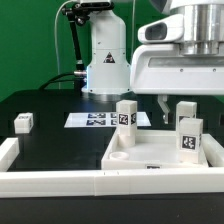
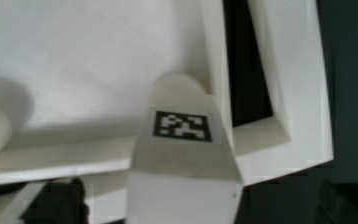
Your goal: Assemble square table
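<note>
The white square slab (image 1: 150,152) lies rim-up at the exterior view's right front. Three white tagged legs stand on it: one at the back left (image 1: 126,114), one at the back right (image 1: 186,112) and one at the front right (image 1: 190,135). A fourth leg (image 1: 22,122) lies loose at the exterior view's left. My gripper (image 1: 182,100) hangs over the front right leg, fingertips at its top. In the wrist view that leg (image 2: 185,130) stands between my jaws (image 2: 185,215) near the slab's rim (image 2: 286,110). One finger (image 1: 163,100) shows a gap from the leg.
The marker board (image 1: 92,119) lies flat behind the slab. A long white rail (image 1: 60,182) runs along the front and up the exterior view's left side. The arm's base (image 1: 105,60) stands at the back.
</note>
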### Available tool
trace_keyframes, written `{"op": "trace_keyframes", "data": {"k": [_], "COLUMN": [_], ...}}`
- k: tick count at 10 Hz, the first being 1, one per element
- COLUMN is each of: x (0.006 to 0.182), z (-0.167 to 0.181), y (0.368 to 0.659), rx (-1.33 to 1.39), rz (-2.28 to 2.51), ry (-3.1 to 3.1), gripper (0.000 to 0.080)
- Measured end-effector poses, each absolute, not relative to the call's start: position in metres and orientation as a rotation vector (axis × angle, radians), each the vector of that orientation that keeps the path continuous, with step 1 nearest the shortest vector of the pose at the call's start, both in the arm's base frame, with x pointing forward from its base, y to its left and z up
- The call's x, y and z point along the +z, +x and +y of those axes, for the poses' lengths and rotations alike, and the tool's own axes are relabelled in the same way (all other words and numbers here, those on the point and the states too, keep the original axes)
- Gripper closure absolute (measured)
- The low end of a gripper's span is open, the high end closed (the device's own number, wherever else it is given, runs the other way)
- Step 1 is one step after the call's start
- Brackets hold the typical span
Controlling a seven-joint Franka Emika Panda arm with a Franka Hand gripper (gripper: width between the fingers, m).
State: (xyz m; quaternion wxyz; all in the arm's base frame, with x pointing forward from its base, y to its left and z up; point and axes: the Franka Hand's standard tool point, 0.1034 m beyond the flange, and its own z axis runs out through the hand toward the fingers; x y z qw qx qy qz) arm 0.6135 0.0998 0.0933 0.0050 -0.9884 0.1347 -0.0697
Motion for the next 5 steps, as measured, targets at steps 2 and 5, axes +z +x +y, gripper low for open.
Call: {"op": "trace_keyframes", "data": {"k": [2, 5], "x": [0.109, 0.101], "z": [0.080, 0.014], "y": [0.607, 0.594], "rx": [-0.226, -0.223], "rz": [0.310, 0.266], "ry": [-3.102, -3.112], "gripper": [0.0151, 0.0151]}}
